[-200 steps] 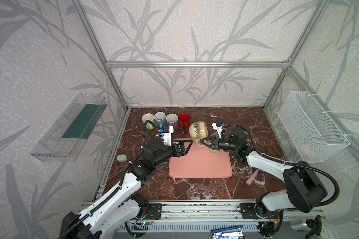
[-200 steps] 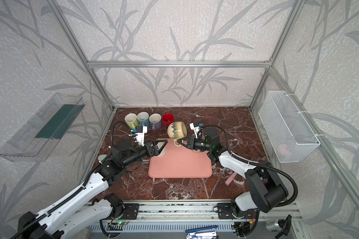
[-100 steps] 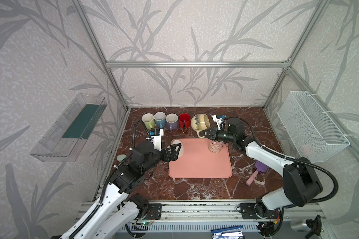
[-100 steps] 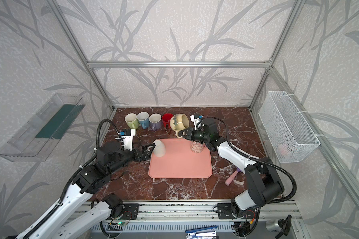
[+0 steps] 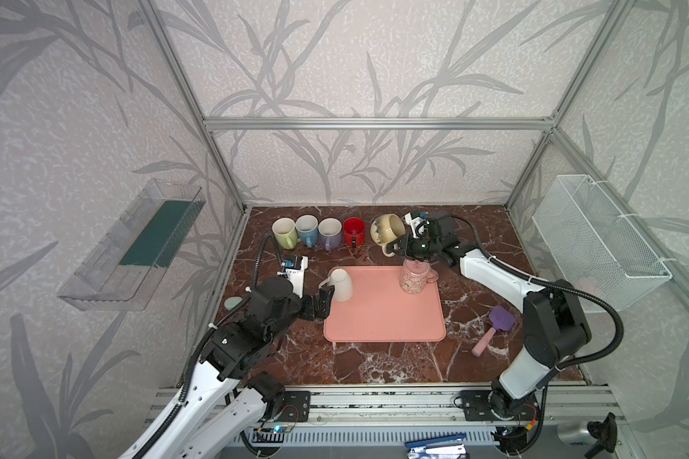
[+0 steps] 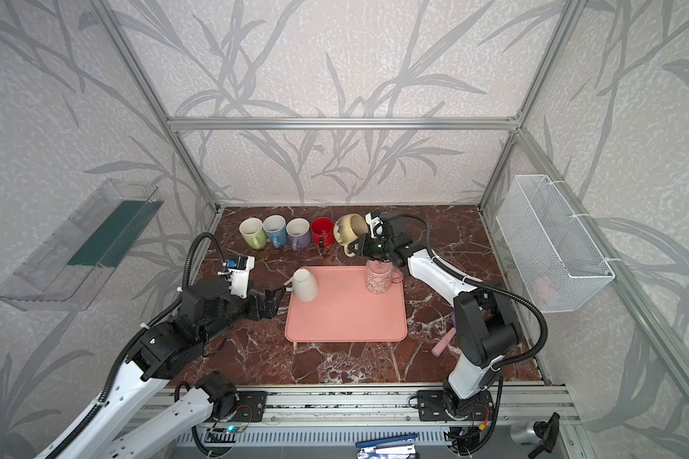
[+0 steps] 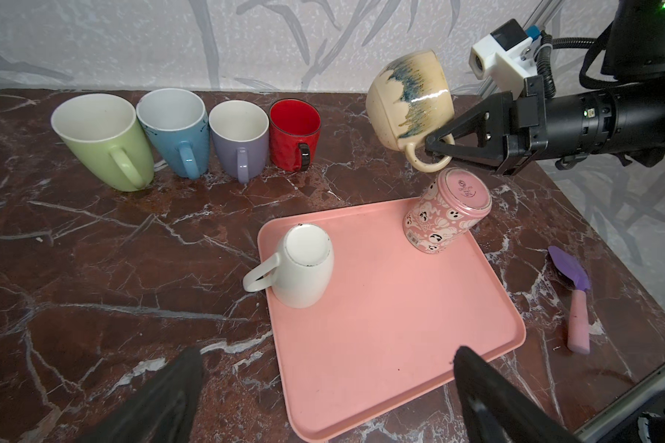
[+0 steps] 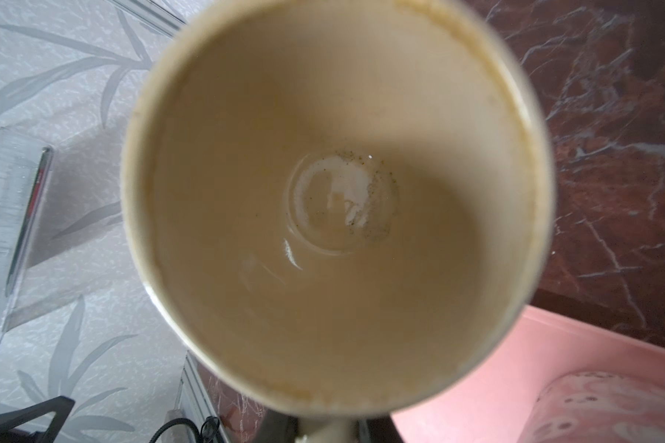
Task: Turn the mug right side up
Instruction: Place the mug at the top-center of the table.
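The left pincer [image 5: 324, 301] is hovering spread wide over the table [image 5: 374, 365], just beside an upside-down white mug [image 5: 341, 284] on the pink tray [image 5: 382, 322]. Beyond an inverted pink mug [image 5: 413, 277], the right pincer [image 7: 438, 147] is pinching the cream mug [image 7: 409, 97] by its handle, holding it tilted above the table near the red mug [image 7: 294, 132].

Walls: pale grey wallpaper [image 5: 335, 59] with a darker bamboo-leaf pattern on every side.
Frame: aluminium struts [image 5: 374, 123] edge the enclosure.
Floor: reddish-brown marble tabletop [image 5: 374, 365], white-veined.
Left wall: clear plastic shelf [image 5: 108, 274] holding a dark green panel [image 5: 152, 234].
Right wall: white wire basket [image 5: 573, 222].
Light: soft, even, with faint shadows.
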